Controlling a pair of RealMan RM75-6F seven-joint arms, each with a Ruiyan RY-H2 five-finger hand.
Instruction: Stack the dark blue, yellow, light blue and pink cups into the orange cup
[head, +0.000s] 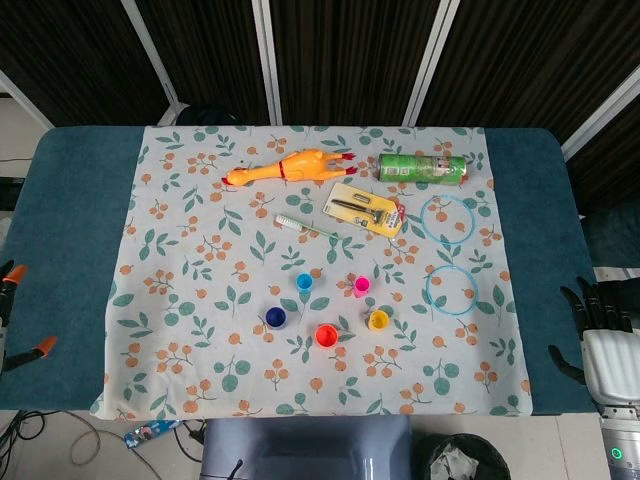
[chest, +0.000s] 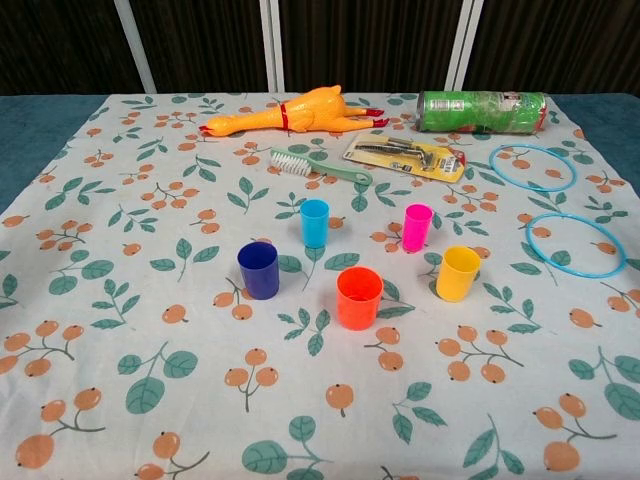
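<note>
Five small cups stand upright and apart on the leaf-print cloth (head: 180, 300). The orange cup (head: 327, 336) (chest: 359, 297) is nearest the front. The dark blue cup (head: 276, 318) (chest: 258, 270) is to its left and the yellow cup (head: 378, 320) (chest: 458, 273) to its right. Behind them are the light blue cup (head: 304, 282) (chest: 314, 222) and the pink cup (head: 362, 286) (chest: 417, 226). My right hand (head: 600, 325) hangs off the table's right edge, fingers apart and holding nothing, far from the cups. My left hand shows only in the head view.
At the back lie a rubber chicken (head: 285, 168) (chest: 295, 110), a green can (head: 422, 168) (chest: 482, 108), a packaged razor (head: 365, 209) (chest: 405, 155) and a toothbrush (head: 305, 227) (chest: 318, 166). Two blue rings (head: 447, 220) (head: 451, 291) lie at right. My left gripper's orange-tipped fingers are at the left edge.
</note>
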